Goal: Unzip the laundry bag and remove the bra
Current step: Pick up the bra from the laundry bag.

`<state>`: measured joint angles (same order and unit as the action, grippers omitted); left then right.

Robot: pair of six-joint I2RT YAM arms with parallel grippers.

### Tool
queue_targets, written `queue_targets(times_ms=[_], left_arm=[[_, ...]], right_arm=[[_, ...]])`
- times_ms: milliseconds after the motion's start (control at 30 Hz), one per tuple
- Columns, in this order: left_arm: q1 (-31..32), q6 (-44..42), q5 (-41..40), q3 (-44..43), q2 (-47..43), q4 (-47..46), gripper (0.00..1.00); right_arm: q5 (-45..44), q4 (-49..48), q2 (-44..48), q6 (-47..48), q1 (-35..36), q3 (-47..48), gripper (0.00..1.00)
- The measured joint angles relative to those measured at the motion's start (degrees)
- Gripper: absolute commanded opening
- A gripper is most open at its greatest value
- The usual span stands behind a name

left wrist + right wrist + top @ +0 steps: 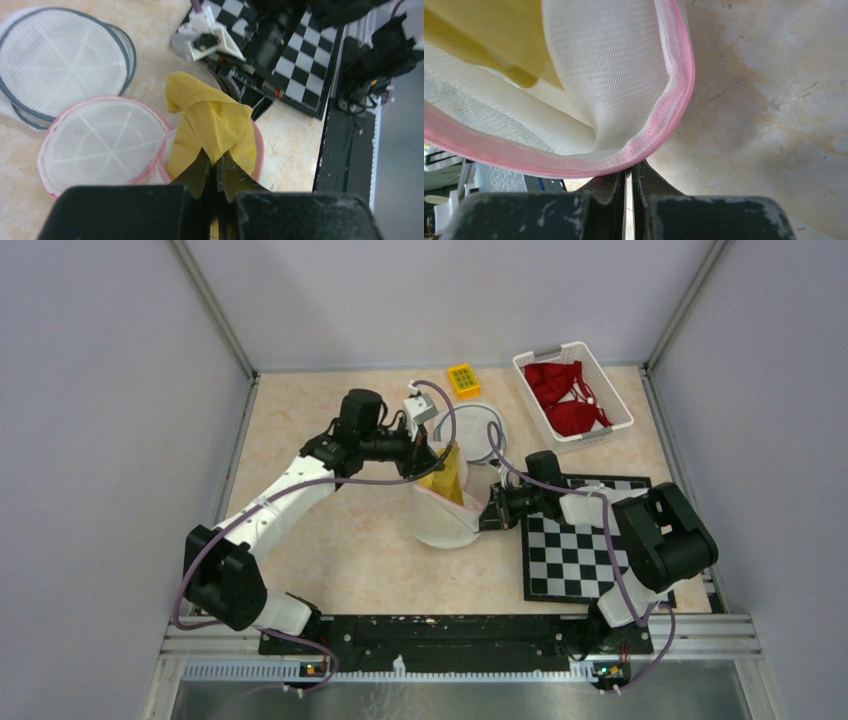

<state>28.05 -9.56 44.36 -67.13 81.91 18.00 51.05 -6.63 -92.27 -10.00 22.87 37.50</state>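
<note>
The white mesh laundry bag [445, 525] with a pink zipper rim stands open mid-table. Its round flap [100, 142] lies folded aside. A yellow bra [448, 475] hangs half out of the bag's mouth. My left gripper [430, 462] is shut on the bra's fabric [212, 117], its fingertips [216, 162] pinching a fold above the bag. My right gripper [488, 512] is shut on the bag's pink rim [664, 125] at its right side, with its tips [629, 172] right under the zipper edge. The yellow bra [469, 30] shows inside the mesh wall.
A second mesh bag with a grey rim [470, 420] lies behind the pink one, also in the left wrist view [55, 55]. A white basket [620, 405] of red bras stands back right. A yellow block [463, 379] lies at the back. A checkerboard [580, 540] lies right.
</note>
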Motion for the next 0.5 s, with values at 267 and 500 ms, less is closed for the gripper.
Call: queue_targets(times_ms=[267, 500], left_arm=[[-2.47, 15.54, -0.44, -5.22, 1.14, -8.46, 0.00], [-6.71, 27.63, 1.84, -5.42, 1.14, -19.45, 0.00]], right_arm=[[-3.30, -0.52, 0.07, 1.46, 1.36, 0.13, 0.00], [-6.32, 0.98, 0.20, 2.86, 2.10, 1.33, 0.21]])
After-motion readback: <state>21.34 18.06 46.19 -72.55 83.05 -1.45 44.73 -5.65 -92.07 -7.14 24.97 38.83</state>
